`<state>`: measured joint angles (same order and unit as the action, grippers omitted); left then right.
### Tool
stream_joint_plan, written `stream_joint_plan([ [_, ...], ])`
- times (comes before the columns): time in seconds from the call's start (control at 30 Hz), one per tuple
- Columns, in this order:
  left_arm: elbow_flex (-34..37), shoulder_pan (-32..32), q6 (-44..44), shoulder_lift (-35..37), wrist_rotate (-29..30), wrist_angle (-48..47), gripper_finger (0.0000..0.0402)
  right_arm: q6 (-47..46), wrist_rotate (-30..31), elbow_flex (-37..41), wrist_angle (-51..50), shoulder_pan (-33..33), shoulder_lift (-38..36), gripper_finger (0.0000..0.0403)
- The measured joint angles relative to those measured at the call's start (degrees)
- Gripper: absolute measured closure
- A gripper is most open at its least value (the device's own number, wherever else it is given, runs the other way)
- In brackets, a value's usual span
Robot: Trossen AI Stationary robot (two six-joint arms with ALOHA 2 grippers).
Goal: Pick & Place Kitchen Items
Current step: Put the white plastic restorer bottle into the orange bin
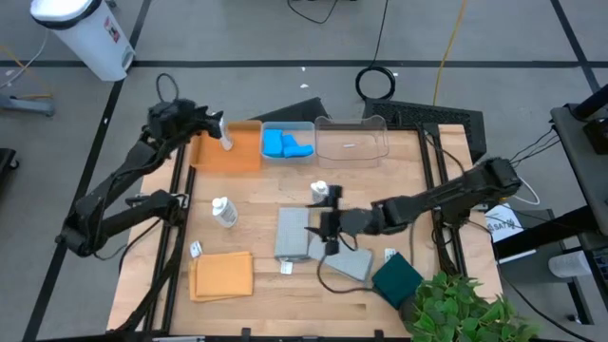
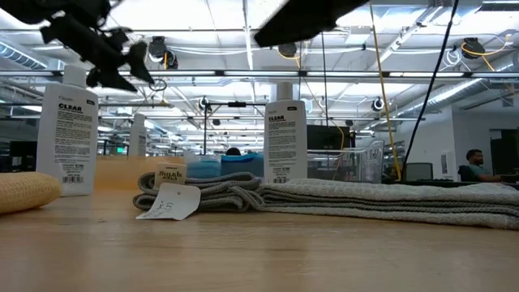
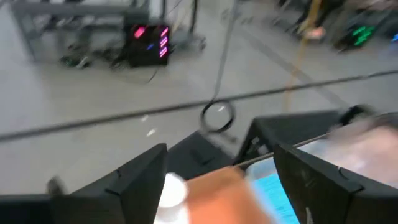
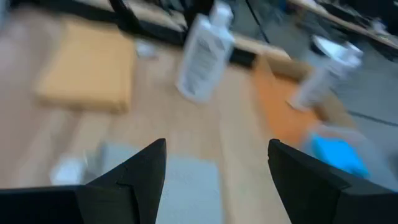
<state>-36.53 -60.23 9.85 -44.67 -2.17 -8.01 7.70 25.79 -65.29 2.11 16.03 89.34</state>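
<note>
Left gripper (image 1: 217,126) fingers apart over the flat orange tray (image 1: 233,152) at far left, small white capped bottle (image 1: 226,140) just beyond them — contact unclear. Right gripper (image 1: 323,224) open above the grey folded cloth (image 1: 291,234) — the high and low views show its paper tag (image 2: 168,202).

My table (image 1: 285,299) is light wood on grey floor (image 1: 237,38) w/ dark seams; white bin (image 1: 85,33) far corner, plant (image 1: 456,309) near edge, ceiling lights (image 2: 470,49) overhead.

Counting three white bottles (image 1: 224,211), a pile of blue sponges (image 1: 286,145), four folded cloths (image 1: 221,275), two clear bins (image 1: 351,140).
</note>
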Motion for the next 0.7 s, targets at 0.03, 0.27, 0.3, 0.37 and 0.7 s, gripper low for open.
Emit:
stream_joint_plan([
  [0.03, 0.0, 0.2, 0.5, 1.7, -1.4, -0.1, 0.0097, 0.0, 3.3, 0.1, -2.4, 1.4, -1.1, 0.0156],
  [0.27, 0.0, 6.6, 1.2, 11.3, -7.2, -5.0, 0.0094, -10.7, 16.1, 0.0, -12.1, 8.7, -5.9, 0.0156],
  [0.3, 0.0, 7.9, 1.2, 12.0, -7.9, -6.0, 0.0094, -12.4, 16.2, 0.1, -14.4, 9.3, -6.0, 0.0156],
  [0.37, 0.0, 10.8, 1.3, 12.8, -9.5, -7.7, 0.0094, -15.9, 16.1, 0.1, -18.3, 9.6, -5.9, 0.0156],
  [0.7, 0.7, 27.3, -0.5, 12.9, -12.4, -7.4, 0.0094, -25.0, 10.6, 8.8, -22.2, 3.2, -5.9, 0.0156],
])
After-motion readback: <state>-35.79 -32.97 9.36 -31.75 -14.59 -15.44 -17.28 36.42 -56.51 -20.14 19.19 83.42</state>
